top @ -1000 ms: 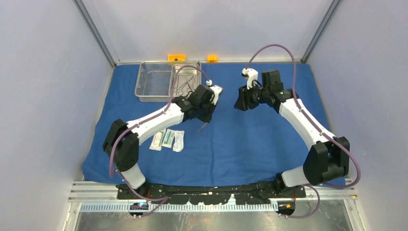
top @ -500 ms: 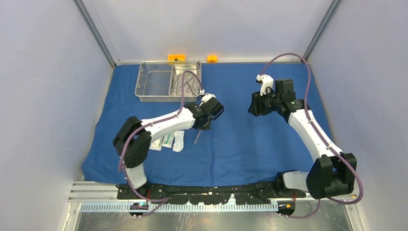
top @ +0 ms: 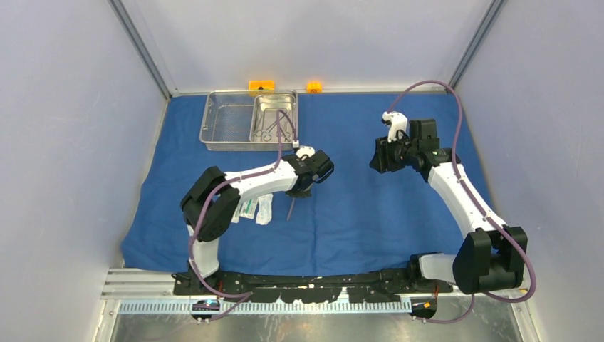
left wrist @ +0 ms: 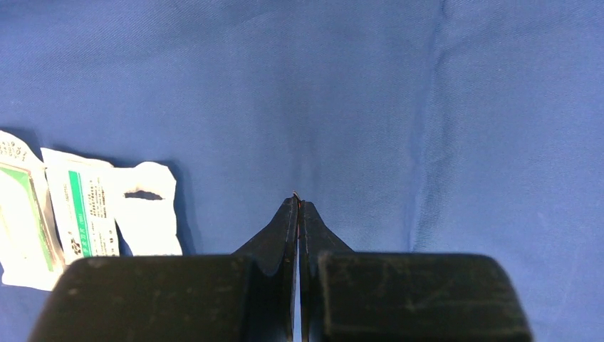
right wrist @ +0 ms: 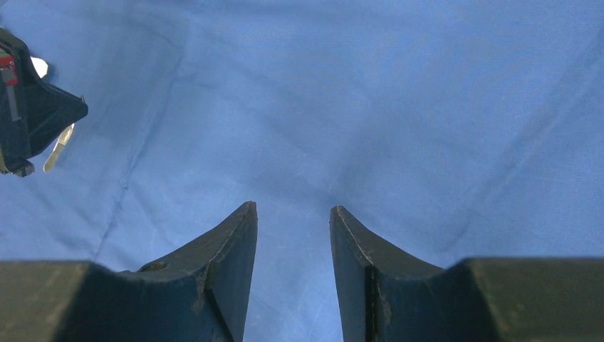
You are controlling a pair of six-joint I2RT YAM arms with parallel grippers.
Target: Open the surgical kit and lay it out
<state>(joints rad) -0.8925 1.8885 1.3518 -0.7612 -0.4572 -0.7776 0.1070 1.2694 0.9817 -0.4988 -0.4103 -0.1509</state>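
The blue cloth (top: 370, 214) is already opened flat over the table, so it serves as the field on which everything else gets laid out. At its far left corner sits the mesh basket (top: 224, 125), with the smaller tray (top: 265, 105) nested in its right end. Some thin instruments (top: 275, 130) lie in that tray, not yet set out. The three packets (top: 249, 208) lie side by side on the cloth near the left arm's base, forming the start of a row.

The left gripper (top: 303, 188) hangs over the cloth just right of the packets, its fingers pressed together on a thin steel tool (top: 290, 208) that slants down from them toward the cloth. It may be forceps or scissors — the overhead view is too small to tell. In the left wrist view only a sliver shows between the closed fingertips. A pinch at one end lets the tool hang free, so it can be lowered flat beside the packets. That looks like the step in hand.

The right gripper (top: 375, 155) is held above bare cloth, well apart from the left one, its fingers spread with nothing between them — clear of the placing spot and ready for a next item.
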